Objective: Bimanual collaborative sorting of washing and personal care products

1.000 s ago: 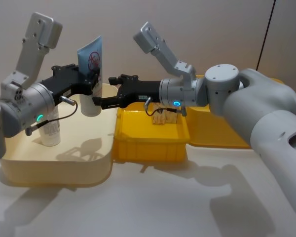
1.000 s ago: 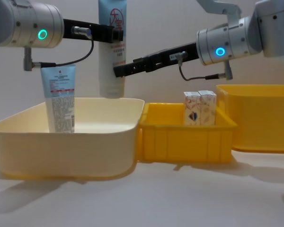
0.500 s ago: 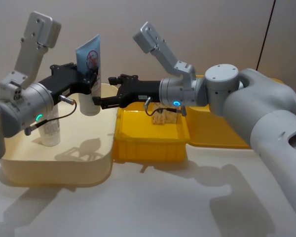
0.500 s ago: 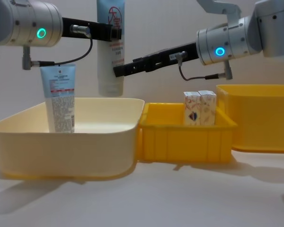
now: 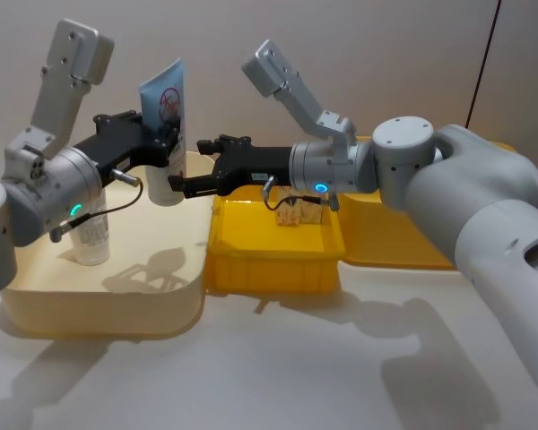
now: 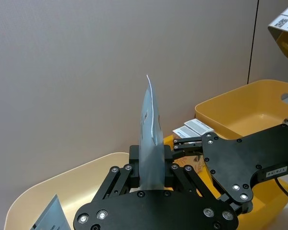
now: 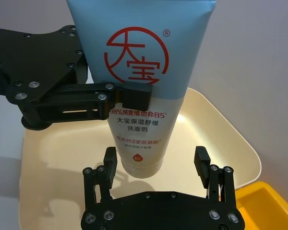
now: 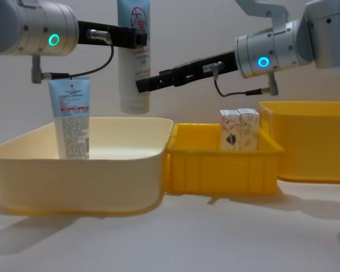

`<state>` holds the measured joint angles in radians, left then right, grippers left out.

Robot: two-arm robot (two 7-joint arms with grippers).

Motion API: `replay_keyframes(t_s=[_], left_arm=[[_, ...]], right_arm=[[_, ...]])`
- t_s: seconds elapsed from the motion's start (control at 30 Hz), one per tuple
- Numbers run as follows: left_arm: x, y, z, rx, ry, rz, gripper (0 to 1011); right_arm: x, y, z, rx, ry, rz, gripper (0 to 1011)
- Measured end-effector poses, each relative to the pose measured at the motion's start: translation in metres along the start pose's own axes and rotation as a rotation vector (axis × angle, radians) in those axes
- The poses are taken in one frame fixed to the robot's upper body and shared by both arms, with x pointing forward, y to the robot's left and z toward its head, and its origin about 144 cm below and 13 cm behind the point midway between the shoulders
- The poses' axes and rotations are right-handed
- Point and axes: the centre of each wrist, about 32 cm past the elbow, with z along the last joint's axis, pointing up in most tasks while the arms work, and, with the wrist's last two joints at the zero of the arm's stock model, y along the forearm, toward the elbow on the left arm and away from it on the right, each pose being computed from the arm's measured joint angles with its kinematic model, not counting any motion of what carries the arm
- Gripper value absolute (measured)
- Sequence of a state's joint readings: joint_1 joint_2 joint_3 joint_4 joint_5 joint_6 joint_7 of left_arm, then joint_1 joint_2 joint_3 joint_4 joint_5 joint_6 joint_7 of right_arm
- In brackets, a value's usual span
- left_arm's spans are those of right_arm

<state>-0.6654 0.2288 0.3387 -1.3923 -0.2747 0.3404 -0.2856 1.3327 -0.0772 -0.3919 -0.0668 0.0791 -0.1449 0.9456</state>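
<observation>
Right wrist view: right tool apart | left tool clamps tube; chest view: seemingly above cream bin

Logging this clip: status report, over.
Left gripper shut on tube above cream bin. Right gripper open, flanking its cap end. Second tube standing in bin. Nothing blocking.

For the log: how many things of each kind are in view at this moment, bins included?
cream bin: 1
yellow bins: 2
white cartons: 2
pale-blue squeeze tubes: 2, one standing in the cream bin, one held by the left gripper, open right gripper beside its lower part
total: 7
</observation>
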Motion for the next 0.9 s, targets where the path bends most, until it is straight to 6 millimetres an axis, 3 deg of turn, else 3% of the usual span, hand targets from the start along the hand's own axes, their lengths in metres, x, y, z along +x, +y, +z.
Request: replay_keyframes(t_s=[0.9], left_arm=[[-0.009, -0.017, -0.001, -0.016, 0.019, -0.054, 267]], right_arm=[[0.0, 0.0, 0.0, 0.0, 0.0, 0.0, 1001]])
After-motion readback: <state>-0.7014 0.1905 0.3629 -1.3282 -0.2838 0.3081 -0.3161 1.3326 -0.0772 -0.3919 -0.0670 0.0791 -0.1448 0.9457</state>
